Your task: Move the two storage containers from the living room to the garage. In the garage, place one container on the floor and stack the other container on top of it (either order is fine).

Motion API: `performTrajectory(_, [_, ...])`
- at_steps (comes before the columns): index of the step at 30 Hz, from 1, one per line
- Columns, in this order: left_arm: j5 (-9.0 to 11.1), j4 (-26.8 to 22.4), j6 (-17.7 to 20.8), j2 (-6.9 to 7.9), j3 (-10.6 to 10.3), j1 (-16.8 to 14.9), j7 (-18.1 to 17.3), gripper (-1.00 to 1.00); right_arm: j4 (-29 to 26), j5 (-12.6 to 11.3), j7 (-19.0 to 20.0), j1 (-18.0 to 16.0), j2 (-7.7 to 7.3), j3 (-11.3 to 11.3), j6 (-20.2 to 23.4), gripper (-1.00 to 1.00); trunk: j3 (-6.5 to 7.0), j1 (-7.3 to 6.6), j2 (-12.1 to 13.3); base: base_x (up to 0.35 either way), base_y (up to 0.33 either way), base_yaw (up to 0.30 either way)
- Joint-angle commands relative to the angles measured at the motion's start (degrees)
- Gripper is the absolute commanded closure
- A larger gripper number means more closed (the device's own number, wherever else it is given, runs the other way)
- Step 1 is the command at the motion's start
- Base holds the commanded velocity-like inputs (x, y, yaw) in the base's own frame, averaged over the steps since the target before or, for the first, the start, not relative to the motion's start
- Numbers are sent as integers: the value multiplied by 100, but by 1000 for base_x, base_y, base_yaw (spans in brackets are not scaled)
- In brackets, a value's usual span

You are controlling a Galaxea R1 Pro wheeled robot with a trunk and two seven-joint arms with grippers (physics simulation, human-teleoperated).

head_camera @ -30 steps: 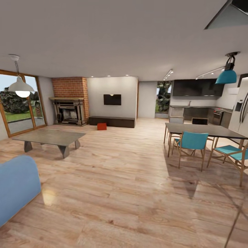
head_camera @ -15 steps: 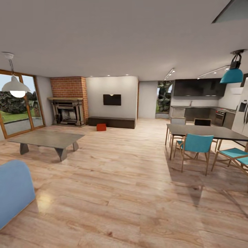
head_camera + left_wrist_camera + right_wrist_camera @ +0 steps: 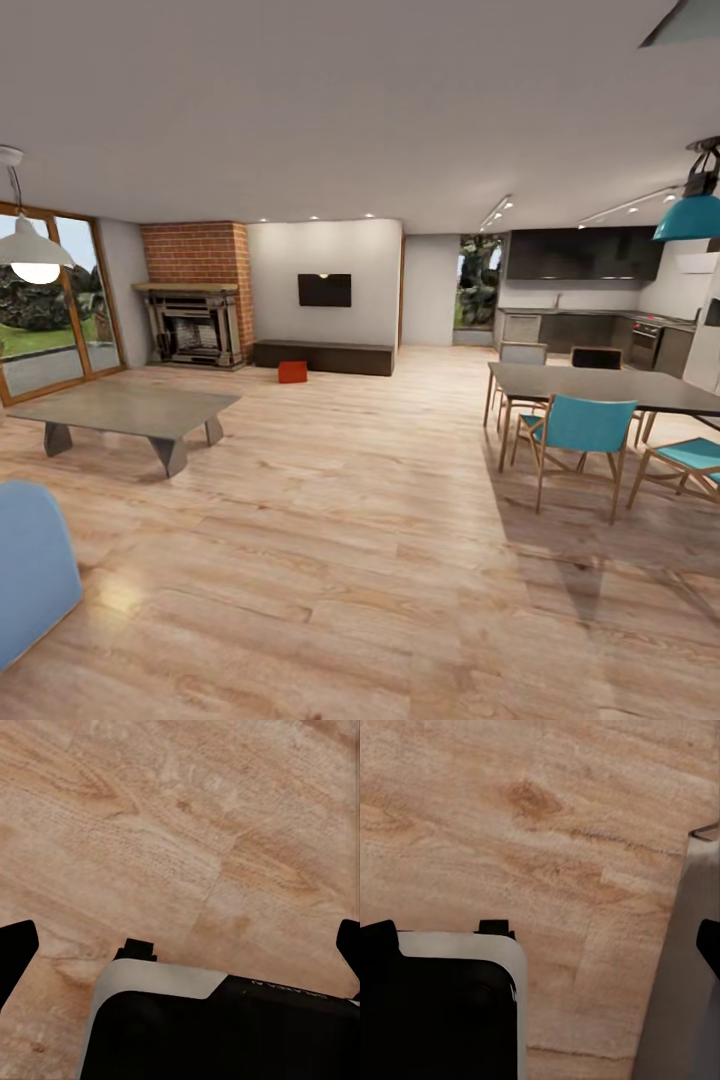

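Rolled forward since a second ago, view shifted: coffee table [image 3: 130,412] and blue sofa [image 3: 30,570] slid leftward, dining table [image 3: 610,388] rightward. Far off on the living room plank floor [image 3: 350,520]: one orange-red storage container [image 3: 292,372], just before the dark desk [image 3: 322,356], open lane between. Left pincer [image 3: 180,945] and right pincer [image 3: 547,945] spread wide, empty, over bare planks, well apart from container.

Distant storage container [image 3: 293,372] too small to tell, blue seat [image 3: 30,570] edge-cropped
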Motion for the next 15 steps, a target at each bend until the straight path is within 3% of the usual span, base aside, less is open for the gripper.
performTrajectory(1, [39, 6, -21, 0, -19, -5, -5, -100, 18, -51, -3, -9, 2, 50, -33, -100, -9, 4, -5, 323, 0, 0])
performTrajectory(15, [38, 6, -32, -5, -19, -3, -5, -100, 18, -51, -4, -7, 2, 49, -33, -100, -9, 4, -5, 323, 0, 0])
